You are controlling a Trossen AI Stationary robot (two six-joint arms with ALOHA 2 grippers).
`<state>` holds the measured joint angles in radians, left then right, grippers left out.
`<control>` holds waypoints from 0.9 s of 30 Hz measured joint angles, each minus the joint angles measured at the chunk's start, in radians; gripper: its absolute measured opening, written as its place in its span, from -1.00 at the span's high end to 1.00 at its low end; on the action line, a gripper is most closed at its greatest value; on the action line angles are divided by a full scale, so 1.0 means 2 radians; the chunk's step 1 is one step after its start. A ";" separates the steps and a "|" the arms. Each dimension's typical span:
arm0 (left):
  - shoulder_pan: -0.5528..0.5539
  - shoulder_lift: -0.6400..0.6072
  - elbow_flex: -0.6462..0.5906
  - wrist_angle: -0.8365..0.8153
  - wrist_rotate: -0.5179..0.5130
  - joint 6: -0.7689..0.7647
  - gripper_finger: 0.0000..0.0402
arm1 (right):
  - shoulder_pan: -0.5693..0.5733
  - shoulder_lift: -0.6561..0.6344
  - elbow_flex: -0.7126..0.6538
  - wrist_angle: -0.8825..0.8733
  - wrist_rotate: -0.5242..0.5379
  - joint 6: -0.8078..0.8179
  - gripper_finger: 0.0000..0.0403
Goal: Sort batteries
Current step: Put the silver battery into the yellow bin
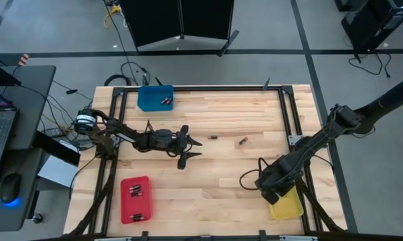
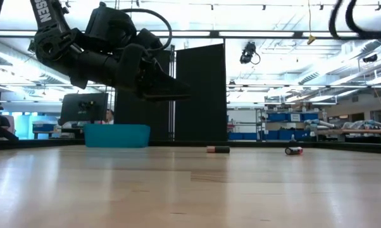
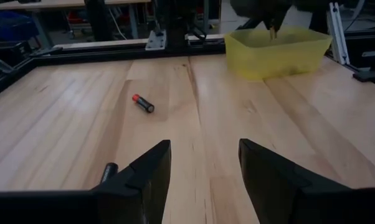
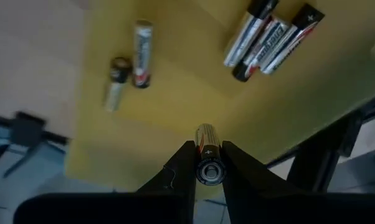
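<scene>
My right gripper (image 4: pixel 207 149) hangs over the yellow tray (image 1: pixel 290 207) at the table's near right, shut on a silvery battery (image 4: pixel 205 134). Several more batteries (image 4: pixel 265 38) lie on the tray's floor. My left gripper (image 1: pixel 196 148) stands open above the table's middle left, pointing right, with nothing between its fingers. Two loose batteries lie on the wood ahead of it: one (image 1: pixel 213 137) close by and a red-ended one (image 1: pixel 241 141) farther right. The blue tray (image 1: pixel 154 98) and the red tray (image 1: pixel 136 199) each hold a few batteries. My right gripper pinches the battery by its round sides (image 4: pixel 208 163) between the two fingertips. The fingers slant down from above and lie along the battery, whose one end faces back toward the wrist. The battery is lifted clear above the yellow tray's floor.
A black frame rail (image 1: pixel 188 88) runs around the wooden table top. Bare wood lies between the trays in the table's middle and near part. A desk with a laptop and a mouse (image 1: pixel 9 191) stands beyond the left edge.
</scene>
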<state>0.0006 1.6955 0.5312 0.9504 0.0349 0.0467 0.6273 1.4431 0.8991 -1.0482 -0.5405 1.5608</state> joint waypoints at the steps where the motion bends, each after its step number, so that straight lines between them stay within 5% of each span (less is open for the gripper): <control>1: 0.000 0.000 0.000 -0.001 0.000 0.000 0.02 | -0.001 0.002 -0.010 0.007 -0.004 -0.005 0.68; 11: 0.000 0.000 0.000 -0.002 0.000 -0.002 0.02 | -0.008 0.006 -0.087 0.104 -0.017 -0.017 0.68; 27: 0.000 0.000 0.000 -0.002 0.000 -0.014 0.02 | -0.008 0.005 -0.123 0.135 -0.014 -0.018 0.60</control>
<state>0.0002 1.6955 0.5312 0.9468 0.0347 0.0185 0.6121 1.4528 0.6540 -0.7788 -0.5691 1.5253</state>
